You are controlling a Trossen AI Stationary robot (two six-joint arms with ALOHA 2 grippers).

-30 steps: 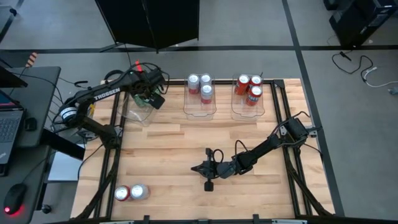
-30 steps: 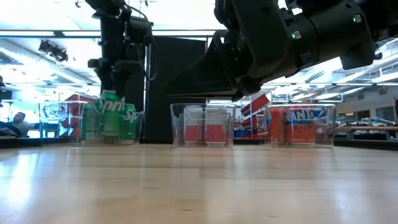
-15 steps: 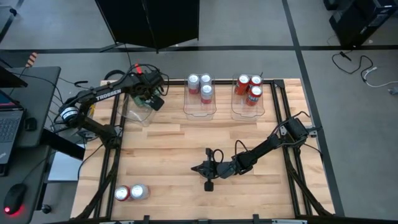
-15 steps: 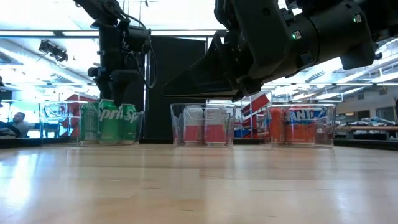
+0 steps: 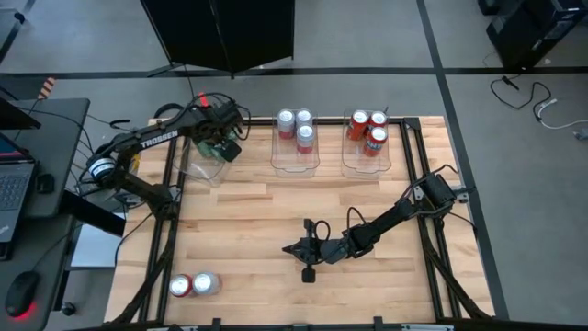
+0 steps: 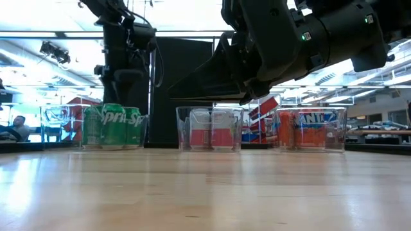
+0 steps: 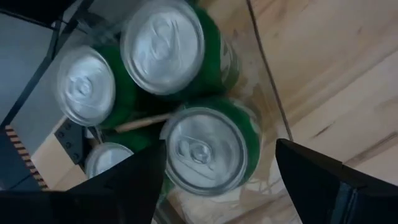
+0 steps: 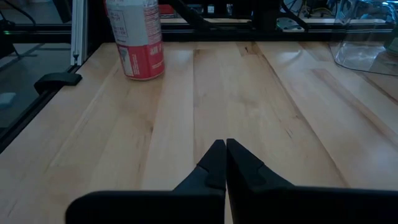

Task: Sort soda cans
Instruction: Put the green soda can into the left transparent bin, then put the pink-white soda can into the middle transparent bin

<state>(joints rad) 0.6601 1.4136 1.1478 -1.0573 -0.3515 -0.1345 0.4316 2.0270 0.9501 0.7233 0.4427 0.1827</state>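
Note:
Several green soda cans (image 7: pixel 208 149) stand upright in the clear left bin (image 5: pixel 204 164) at the table's far left. My left gripper (image 7: pixel 221 144) hovers open just above them, one finger on each side of the nearest can's silver top, touching nothing; the low view shows my left gripper (image 6: pixel 122 83) over the green cans (image 6: pixel 112 125). Three silver-white cans (image 5: pixel 299 127) stand in the middle bin and three red cans (image 5: pixel 369 129) in the right bin. A red can (image 5: pixel 181 286) and a silver-white can (image 5: pixel 206 283) stand at the near left corner. My right gripper (image 5: pixel 308 250) rests shut at mid-table.
The three clear bins line the far edge of the wooden table. Black frame rails (image 5: pixel 170 230) run along the left and right sides. Bare wood lies between my right gripper (image 8: pixel 224 155) and the can (image 8: pixel 135 37) at the near left corner. A laptop sits off the table's left.
The green can under my left gripper has gone down into the left bin and now stands level with the other green cans. My left gripper followed it down, then rose slightly and stands just above it. My right arm has kept still.

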